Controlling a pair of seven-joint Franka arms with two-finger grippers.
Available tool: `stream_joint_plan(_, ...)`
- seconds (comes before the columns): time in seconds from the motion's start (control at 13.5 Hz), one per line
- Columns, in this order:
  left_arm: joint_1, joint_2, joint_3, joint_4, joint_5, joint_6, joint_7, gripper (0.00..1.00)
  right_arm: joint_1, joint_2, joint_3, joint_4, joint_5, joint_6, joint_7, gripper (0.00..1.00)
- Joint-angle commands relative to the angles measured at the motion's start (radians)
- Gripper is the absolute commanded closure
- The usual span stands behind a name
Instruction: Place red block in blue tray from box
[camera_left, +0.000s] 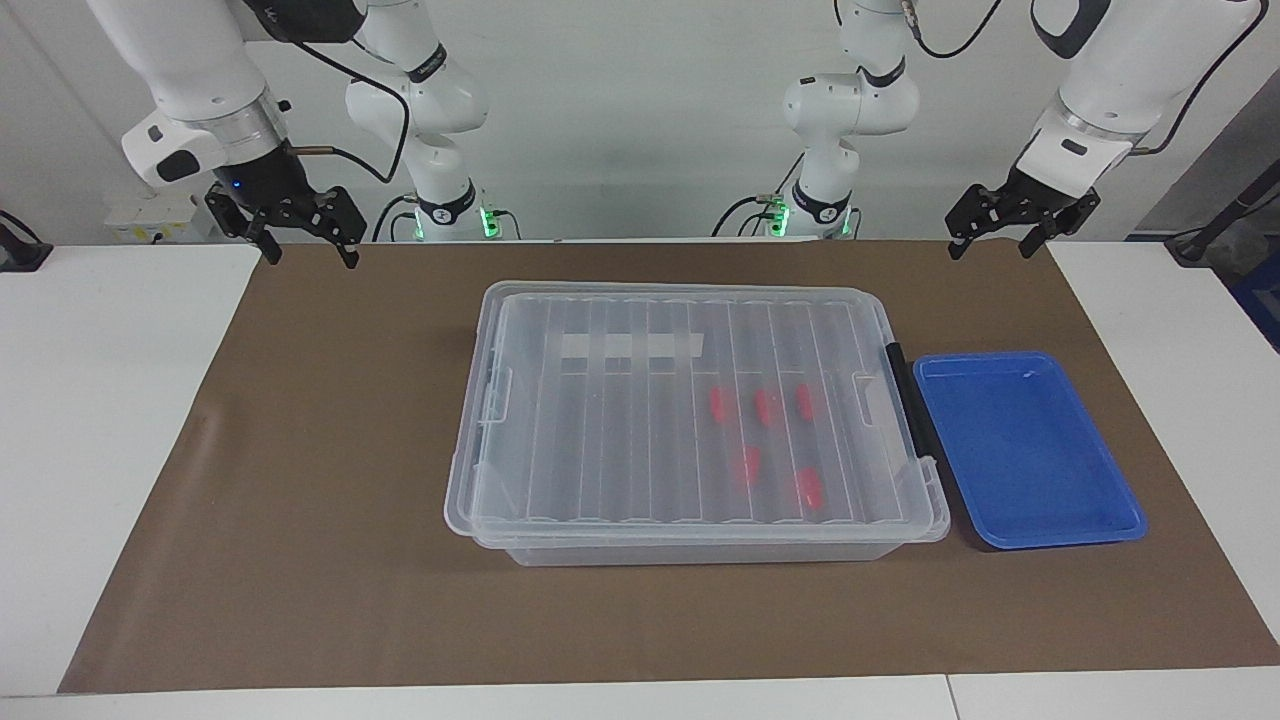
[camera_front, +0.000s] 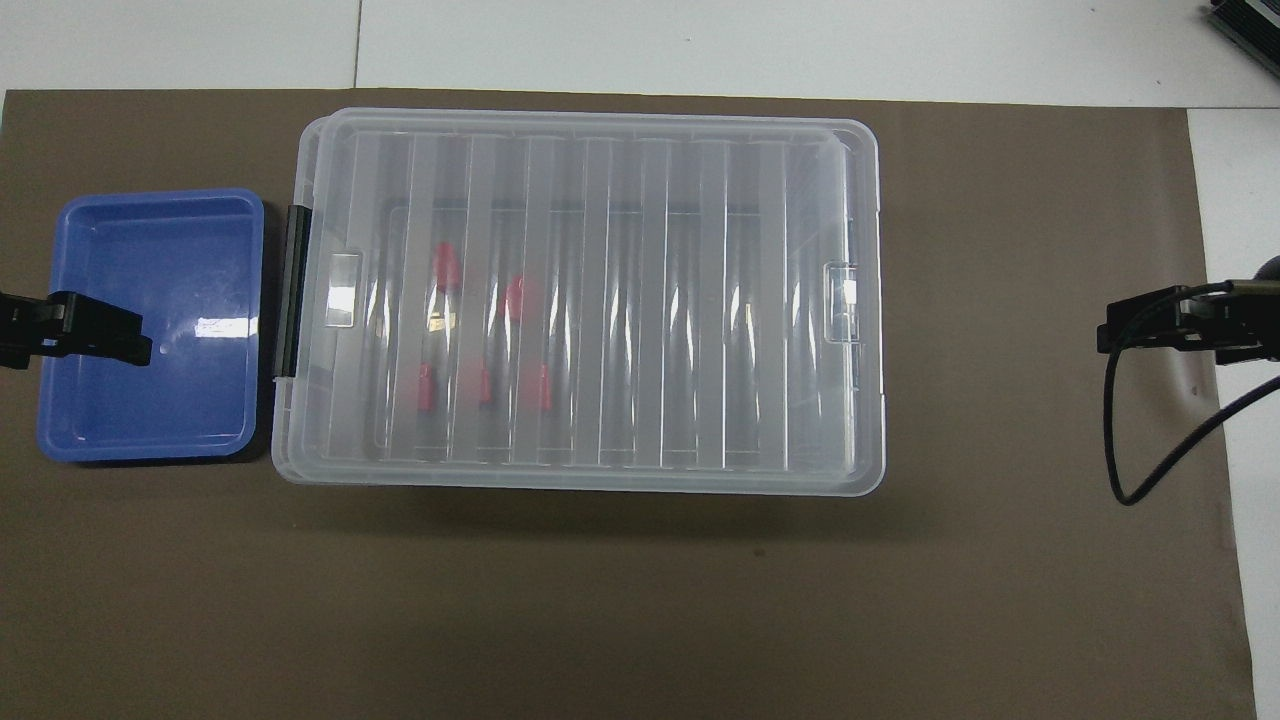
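The box (camera_left: 620, 430) (camera_front: 650, 300) is a large clear bin lying in the middle of the brown mat with its ribbed lid on. Several red blocks (camera_left: 766, 405) (camera_front: 446, 268) show through the lid, in the half toward the left arm's end. The blue tray (camera_left: 1020, 450) (camera_front: 180, 400) lies bare beside the box's black handle (camera_left: 905, 400) at that end. My left gripper (camera_left: 992, 247) (camera_front: 140, 345) hangs open and raised; from overhead it overlaps the tray's edge. My right gripper (camera_left: 310, 255) (camera_front: 1105, 335) hangs open over the mat's other end, holding nothing.
A brown mat (camera_left: 300, 500) covers the white table (camera_left: 100, 450). A white strip (camera_left: 630, 347) of reflected light shows on the lid. A black cable (camera_front: 1130, 450) loops down from the right arm. Bare mat lies around the box on the side away from the robots.
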Motion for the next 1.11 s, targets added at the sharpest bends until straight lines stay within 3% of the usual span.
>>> stream_joint_plan(0.0,0.007,-0.022,-0.009,-0.022,0.018,-0.007,-0.005,0.00,-0.003,-0.019,0.003,-0.027,0.012,0.023,0.007,0.00)
stream_joint_plan(0.52,0.008,-0.022,-0.009,-0.022,0.018,-0.007,-0.005,0.00,-0.015,-0.016,0.004,-0.022,0.006,0.032,0.012,0.00)
stream_joint_plan(1.04,0.008,-0.022,-0.009,-0.022,0.018,-0.007,-0.005,0.00,0.053,0.004,0.013,-0.048,0.006,0.127,0.033,0.01)
